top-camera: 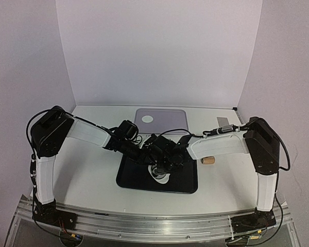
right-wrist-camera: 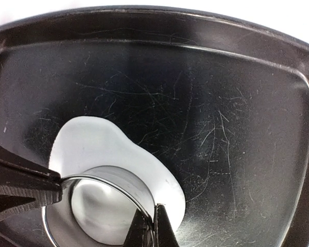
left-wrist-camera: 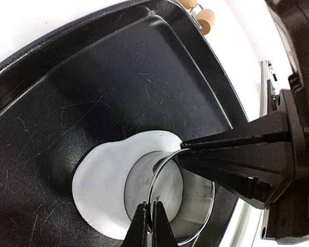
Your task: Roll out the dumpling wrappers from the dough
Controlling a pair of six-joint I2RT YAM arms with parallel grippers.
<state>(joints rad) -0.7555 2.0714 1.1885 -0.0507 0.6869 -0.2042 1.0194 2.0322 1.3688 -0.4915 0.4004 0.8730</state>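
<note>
Top external view: a black tray (top-camera: 185,180) lies at the middle of the white table (top-camera: 92,170), and both arms reach in over it until their tips meet above its centre. At 12 o'clock from it sits a lavender tray (top-camera: 170,121) carrying one dumpling wrapper (top-camera: 148,118), a small round white disc. Just off the black tray's edge at 3 o'clock lies a small wooden handle (top-camera: 208,160).

Left wrist view: the left gripper (left-wrist-camera: 149,218) has its jaws pinched together on the thin upper rim of a metal ring cutter (right-wrist-camera: 121,180), which stands upright on the dough (left-wrist-camera: 100,180). The dough is a thin, irregular white sheet lying flat on the black tray's floor.

Right wrist view: the right gripper (right-wrist-camera: 155,226) is likewise pinched closed on the same rim, at 3 o'clock of the ring, while the left gripper's tip meets the rim at 9 o'clock. Most of the sheet spreads from the ring toward 11 o'clock, and pale dough also shows inside the ring.
</note>
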